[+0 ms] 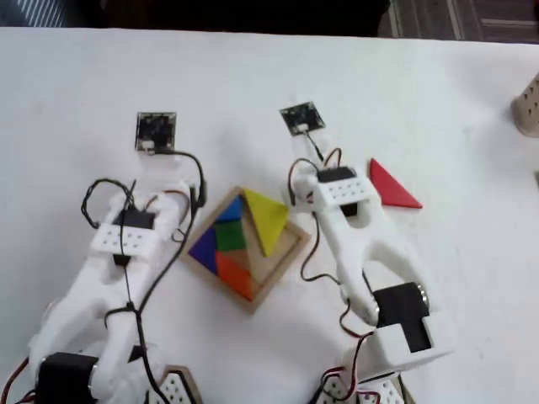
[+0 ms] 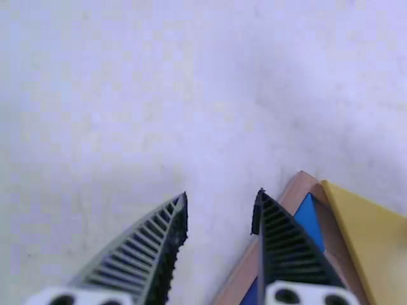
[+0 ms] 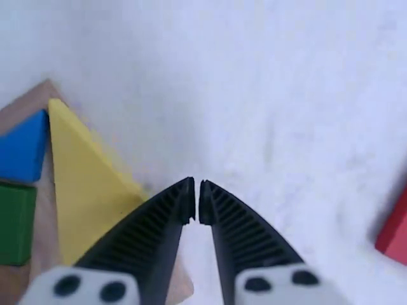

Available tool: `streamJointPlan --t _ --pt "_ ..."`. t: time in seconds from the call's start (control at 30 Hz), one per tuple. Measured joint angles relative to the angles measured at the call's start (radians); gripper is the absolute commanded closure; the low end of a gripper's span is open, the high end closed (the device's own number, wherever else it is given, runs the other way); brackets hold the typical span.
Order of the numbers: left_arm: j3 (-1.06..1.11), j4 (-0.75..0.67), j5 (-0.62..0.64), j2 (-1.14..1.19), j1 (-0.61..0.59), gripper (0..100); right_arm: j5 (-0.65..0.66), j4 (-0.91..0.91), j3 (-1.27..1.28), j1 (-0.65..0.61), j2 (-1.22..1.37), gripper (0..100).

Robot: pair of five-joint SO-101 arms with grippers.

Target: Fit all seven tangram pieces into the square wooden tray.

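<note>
Item 1, step in hand. By my judgement the task was late in its fill. The square wooden tray (image 1: 288,247) carried a blue piece (image 2: 310,219), a green piece (image 3: 14,222), orange ones and the yellow triangle (image 1: 265,217). The red triangle (image 1: 390,187) lay out on the table. The yellow triangle did not yet sit right in its place.

Item 2, next move. As I read it, the yellow triangle had to be nudged into place first. That called for the right arm to move toward the tray and push the piece with its jaws.

Item 3, right gripper (image 3: 196,190). Jaws drawn almost together, a bare slit between the tips, nothing held. The tips hung just beside the yellow triangle's outer edge. The red triangle lay well apart on the gripper's far side from the tray.

Item 4, left gripper (image 2: 222,200). Jaws moderately spread and empty, with bare table between them. One finger stood over the tray's corner, with the blue piece just beside it.
</note>
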Motion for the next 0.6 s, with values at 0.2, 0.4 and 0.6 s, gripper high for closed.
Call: streamJointPlan --t 0.2,0.4,0.6 --pt "0.0 0.0 0.0 0.0 0.0 82 0.0 -0.097 0.101 -0.044 -0.003 98.1" --pt "0.0 0.0 0.0 0.0 -0.002 82 0.0 0.046 0.13 -0.084 -0.114 98.1" --pt "0.0 0.0 0.0 0.0 -0.002 82 0.005 0.068 0.267 -0.084 -0.278 98.1"
